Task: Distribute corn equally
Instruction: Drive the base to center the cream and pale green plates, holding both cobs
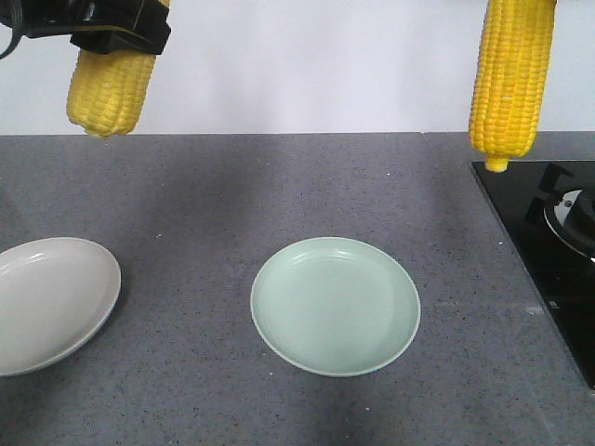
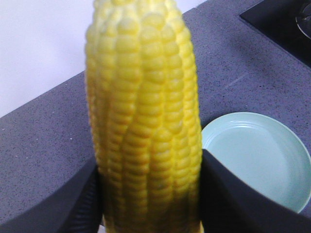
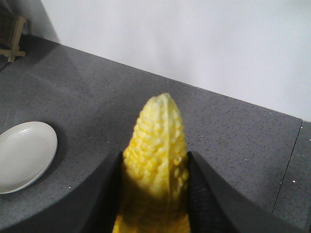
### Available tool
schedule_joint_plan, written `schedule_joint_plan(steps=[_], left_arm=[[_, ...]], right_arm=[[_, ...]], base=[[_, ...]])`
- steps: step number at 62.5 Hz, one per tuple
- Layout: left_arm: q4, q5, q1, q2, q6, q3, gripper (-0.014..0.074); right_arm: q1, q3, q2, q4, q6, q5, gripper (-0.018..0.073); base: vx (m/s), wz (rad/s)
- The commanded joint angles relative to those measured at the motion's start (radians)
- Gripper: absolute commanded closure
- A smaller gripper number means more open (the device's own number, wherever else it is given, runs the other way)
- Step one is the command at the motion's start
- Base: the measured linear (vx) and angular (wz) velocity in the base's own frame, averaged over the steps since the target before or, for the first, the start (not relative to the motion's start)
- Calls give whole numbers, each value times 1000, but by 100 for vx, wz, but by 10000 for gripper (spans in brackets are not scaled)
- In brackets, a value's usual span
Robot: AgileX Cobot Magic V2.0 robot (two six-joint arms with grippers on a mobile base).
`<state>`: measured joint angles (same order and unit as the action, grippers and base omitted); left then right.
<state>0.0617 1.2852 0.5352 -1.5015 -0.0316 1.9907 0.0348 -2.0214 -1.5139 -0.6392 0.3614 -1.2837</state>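
My left end effector [image 2: 150, 199] held one cob [image 1: 112, 88] aloft, my right end effector [image 3: 153, 194] a second cob [image 1: 511, 79] — next, I judged, lowering them onto the white plate [image 1: 46, 302] and green plate [image 1: 335, 305].

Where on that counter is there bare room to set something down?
Both plates, the pale green plate and the white plate, lie empty. Bare counter lies between them and behind them to the wall. The stove crowds the right edge.
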Motion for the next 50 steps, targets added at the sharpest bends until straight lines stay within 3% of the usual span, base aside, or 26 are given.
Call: schedule_joint_plan(steps=[1,50], left_arm=[[2,-30,3,33,11,22,604],[2,-30,3,33,11,22,604]], right_arm=[[5,-20,26,-35,7,-2,459],[5,-20,26,-35,7,-2,459]], base=[[4,1],[2,1]])
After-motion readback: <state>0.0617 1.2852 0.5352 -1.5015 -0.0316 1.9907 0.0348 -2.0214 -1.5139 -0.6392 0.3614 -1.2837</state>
